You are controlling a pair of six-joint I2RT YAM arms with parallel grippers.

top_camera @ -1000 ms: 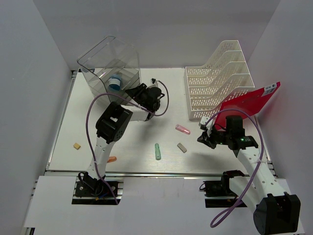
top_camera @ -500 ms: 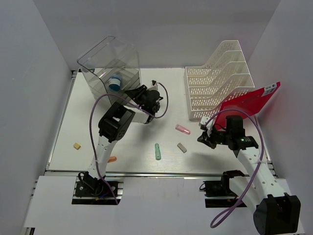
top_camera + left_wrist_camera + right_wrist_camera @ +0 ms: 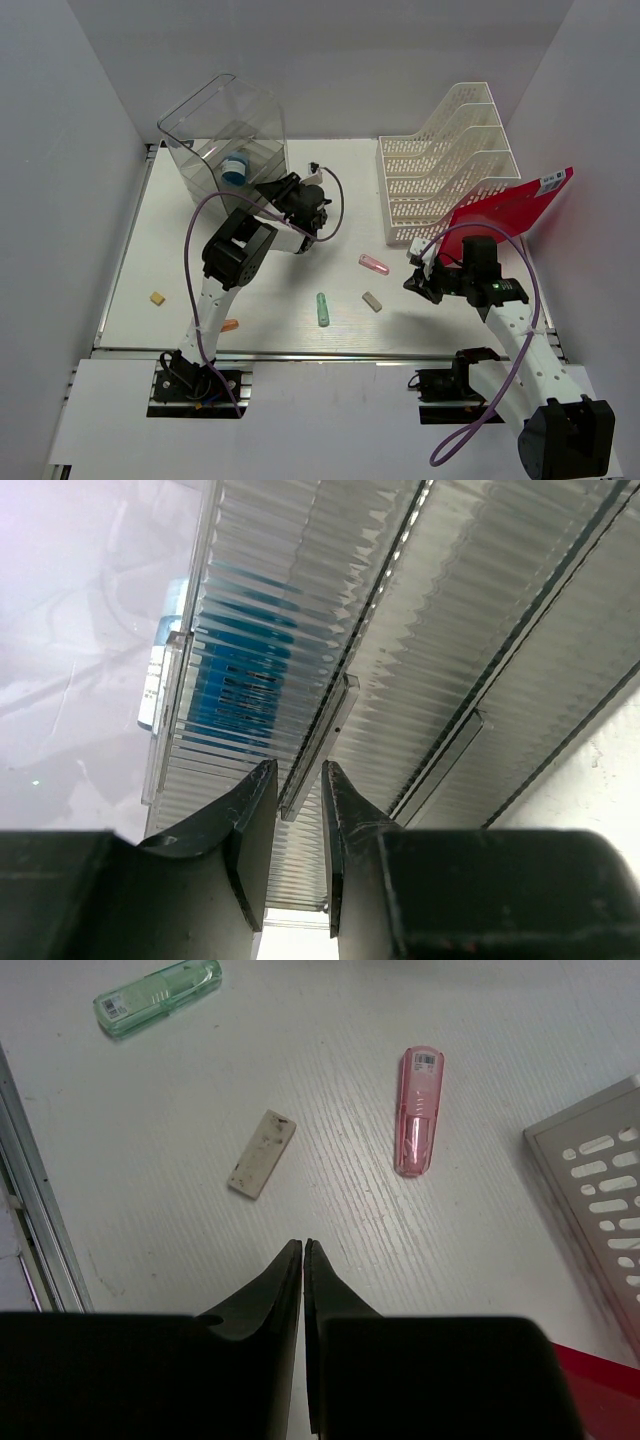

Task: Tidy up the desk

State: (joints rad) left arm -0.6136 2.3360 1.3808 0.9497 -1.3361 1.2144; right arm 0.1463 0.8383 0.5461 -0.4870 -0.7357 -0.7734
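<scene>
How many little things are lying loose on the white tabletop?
5: a tan block at the left, an orange piece near the front edge, and a green stick, a beige eraser and a pink stick in the middle. The arms may hide others.

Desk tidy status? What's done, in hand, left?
Done: only a blue item sits inside the clear drawer box. In hand: left tool straddles a drawer pull; right tool is shut, empty. To do: pink tube, green tube, grey eraser, tan block and orange piece lie loose on the desk; red folder is outside the rack.
</scene>
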